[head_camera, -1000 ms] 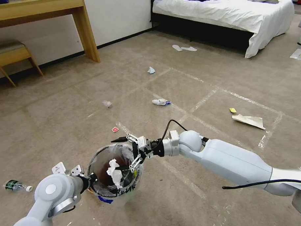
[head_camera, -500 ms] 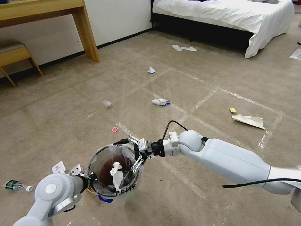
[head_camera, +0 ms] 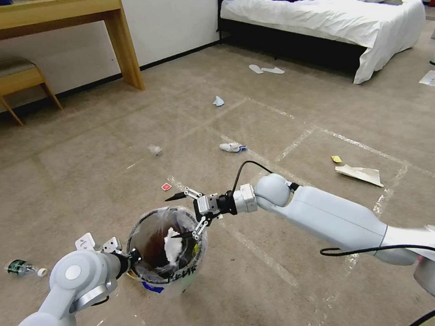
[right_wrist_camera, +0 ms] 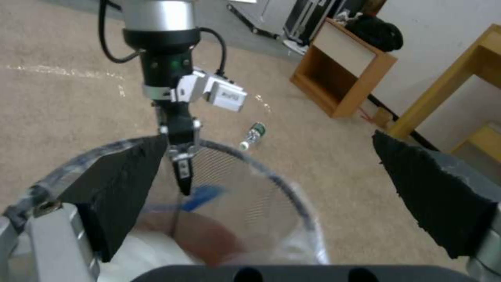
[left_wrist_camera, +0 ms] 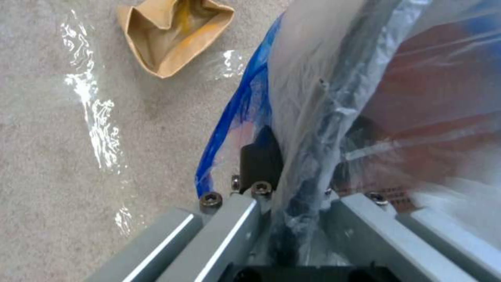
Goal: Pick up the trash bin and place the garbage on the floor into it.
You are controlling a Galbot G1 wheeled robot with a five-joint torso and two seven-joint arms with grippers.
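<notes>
The trash bin (head_camera: 170, 275) hangs just above the floor (head_camera: 85, 177), with my left gripper (head_camera: 131, 257) shut on its lined rim (left_wrist_camera: 313, 129). A white tissue (head_camera: 172, 245) lies inside the bin. My right gripper (head_camera: 172, 218) hovers open over the far side of the rim, nothing between its black pads (right_wrist_camera: 123, 184). Garbage lies scattered on the carpet: a small bottle (head_camera: 24, 268), a red wrapper (head_camera: 166, 186), a blue-and-white tissue (head_camera: 232, 147), another tissue (head_camera: 218, 101) and torn cardboard (left_wrist_camera: 172, 35) under the bin.
A folded paper (head_camera: 360, 173) and a yellow scrap (head_camera: 336, 159) lie on the right. A bed (head_camera: 326, 21) stands at the back right with slippers (head_camera: 266, 69) before it. At the back left stand a wooden desk (head_camera: 123, 47) and a stool (head_camera: 14, 77).
My right gripper has come down a little above the bin's rim. The white tissue has settled lower inside the bin. The left arm and bin have stayed put.
</notes>
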